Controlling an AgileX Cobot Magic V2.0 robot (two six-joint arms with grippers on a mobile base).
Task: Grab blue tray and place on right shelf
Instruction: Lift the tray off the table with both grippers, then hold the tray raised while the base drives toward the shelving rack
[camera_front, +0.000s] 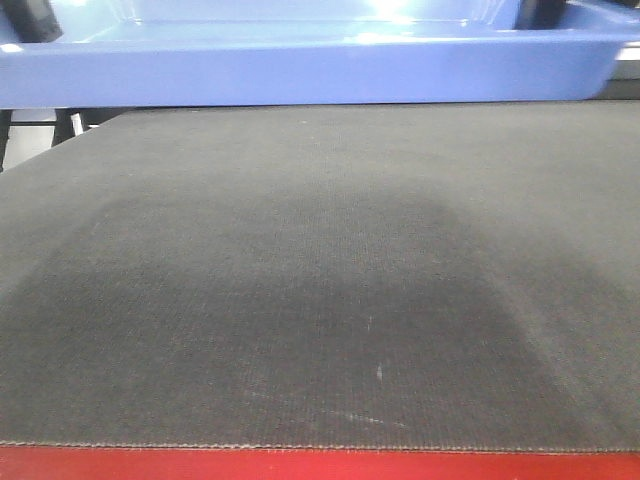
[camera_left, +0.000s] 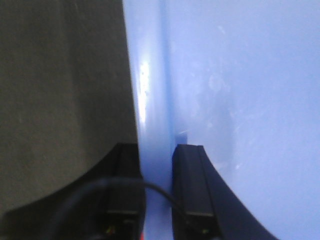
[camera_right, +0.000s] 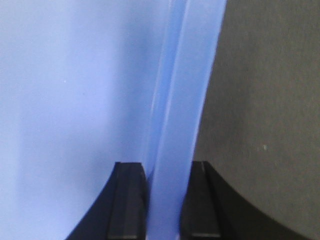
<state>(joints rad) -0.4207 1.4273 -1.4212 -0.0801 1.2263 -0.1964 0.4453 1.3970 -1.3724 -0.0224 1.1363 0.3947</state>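
The blue tray (camera_front: 320, 60) spans the top of the front view, held above the dark grey carpeted table (camera_front: 320, 280). My left gripper (camera_left: 157, 150) is shut on the tray's left rim (camera_left: 152, 100), one finger inside the tray and one outside. My right gripper (camera_right: 167, 167) is shut on the tray's right rim (camera_right: 185, 90) in the same way. Dark parts of both arms show at the top corners of the front view. The right shelf is out of view.
The table's front edge has a red strip (camera_front: 320, 465). There is a broad dark area on the carpet (camera_front: 300, 330). Dark frame legs (camera_front: 65, 125) show beyond the table's far left corner.
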